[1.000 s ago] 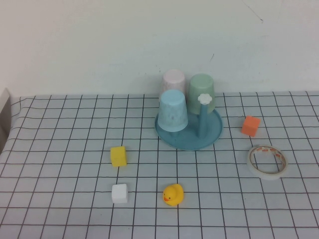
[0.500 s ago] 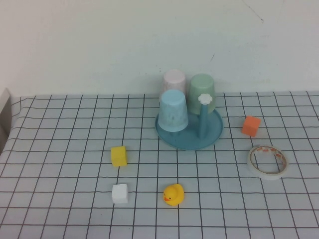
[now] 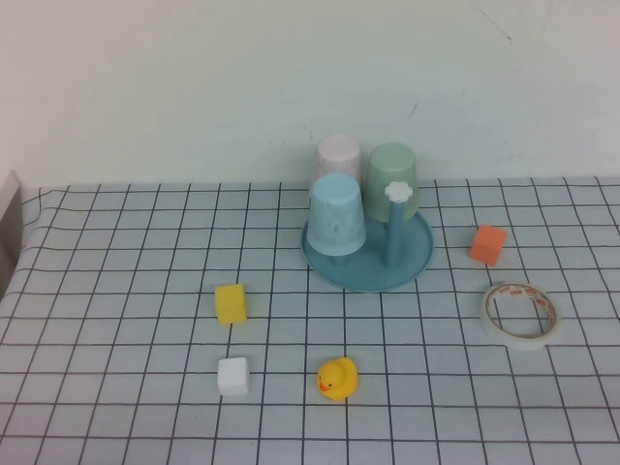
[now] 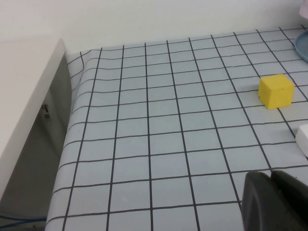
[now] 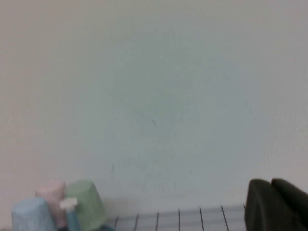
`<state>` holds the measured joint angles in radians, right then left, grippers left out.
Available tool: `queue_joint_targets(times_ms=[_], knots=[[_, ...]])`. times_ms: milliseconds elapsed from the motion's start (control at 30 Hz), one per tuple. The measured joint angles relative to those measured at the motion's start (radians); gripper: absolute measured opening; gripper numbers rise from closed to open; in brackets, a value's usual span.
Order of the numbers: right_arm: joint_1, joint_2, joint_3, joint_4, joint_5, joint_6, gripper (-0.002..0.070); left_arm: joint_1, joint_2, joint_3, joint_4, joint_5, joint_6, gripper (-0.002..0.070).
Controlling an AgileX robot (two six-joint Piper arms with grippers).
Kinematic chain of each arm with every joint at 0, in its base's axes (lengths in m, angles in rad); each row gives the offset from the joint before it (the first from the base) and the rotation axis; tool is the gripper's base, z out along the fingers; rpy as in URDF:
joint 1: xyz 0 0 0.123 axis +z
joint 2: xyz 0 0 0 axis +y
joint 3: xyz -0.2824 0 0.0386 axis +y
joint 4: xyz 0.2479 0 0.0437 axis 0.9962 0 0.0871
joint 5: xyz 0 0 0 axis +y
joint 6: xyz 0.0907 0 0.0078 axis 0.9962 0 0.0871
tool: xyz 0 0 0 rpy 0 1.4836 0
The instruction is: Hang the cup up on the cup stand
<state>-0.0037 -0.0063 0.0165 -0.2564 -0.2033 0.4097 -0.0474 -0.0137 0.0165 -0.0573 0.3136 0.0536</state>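
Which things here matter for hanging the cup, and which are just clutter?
Job: light blue cup, upside down on cup stand; left gripper and right gripper, both shut, held back.
Clutter: pink cup, green cup, yellow cube, white cube, duck, orange cube, tape roll.

- A staged robot-testing bench, lab-like rather than a lived-in home; the pale grey tablecloth ruled with a black grid (image 3: 126,320) covers the whole tabletop and drapes over its edge
- A bare, plain white wall (image 3: 194,87) stands right behind the table
- Unrelated small props sit well apart on the grid: a yellow foam cube (image 3: 231,303); a white cube (image 3: 232,376); an orange cube (image 3: 487,244); a yellow rubber duck (image 3: 337,378); a roll of clear tape (image 3: 521,314)
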Motion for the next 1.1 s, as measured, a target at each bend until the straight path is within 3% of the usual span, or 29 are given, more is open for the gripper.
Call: queue_joint_targets(times_ms=[267,400,633,1100], knots=[[0.0,-0.007,0.013,0.038,0.178,-0.068,-0.0001,0.0,0.0,0.0,-0.002,0.002,0.0,-0.0001],[0.0,-0.007,0.013,0.091,0.257,-0.187,-0.0001,0.0,0.0,0.0,-0.002,0.002,0.0,-0.0001],[0.0,-0.007,0.008,0.143,0.515,-0.283,-0.0001,0.0,0.0,0.0,-0.002,0.002,0.0,-0.0001],[0.0,-0.007,0.002,0.143,0.547,-0.292,-0.0001,0.0,0.0,0.0,-0.002,0.002,-0.004,-0.0001]])
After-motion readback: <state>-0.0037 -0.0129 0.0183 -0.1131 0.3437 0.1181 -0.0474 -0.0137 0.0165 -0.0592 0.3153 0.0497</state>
